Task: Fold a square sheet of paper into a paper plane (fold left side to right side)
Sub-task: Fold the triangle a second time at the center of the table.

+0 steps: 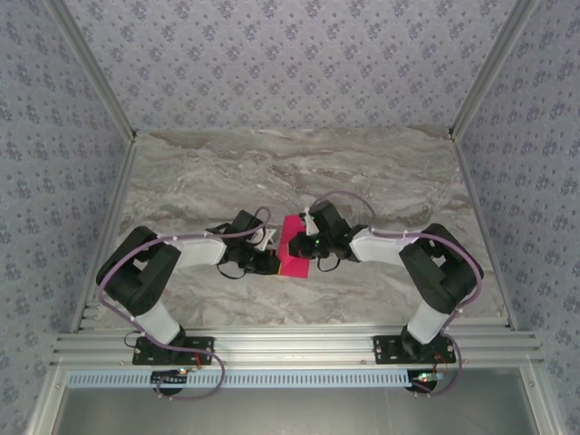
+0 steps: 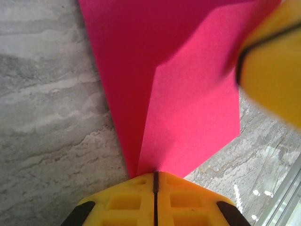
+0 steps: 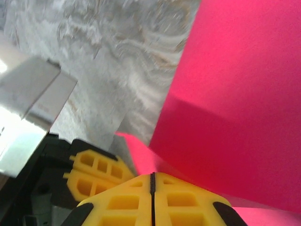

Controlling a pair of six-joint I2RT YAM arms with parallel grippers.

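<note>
Right now, both sets of fingers are pinching the pink sheet of paper (image 1: 294,245) at the middle of the marble tabletop (image 1: 381,172).

From above, the left gripper (image 1: 269,243) comes at the sheet from the left and the right gripper (image 1: 309,243) from the right, and the paper looks like a narrow strip between their tips. Up close at the left wrist, the left gripper (image 2: 155,175) has its yellow fingers pressed together with no gap. The paper (image 2: 188,103) narrows down to a crease ending right at those tips, one flap lit and the other in shadow. At the right wrist, the right gripper (image 3: 152,175) is closed just as tight, with the paper (image 3: 235,94) rising from its tips. The left arm's yellow fingers (image 3: 94,172) sit close beside it, low on the left.
</note>
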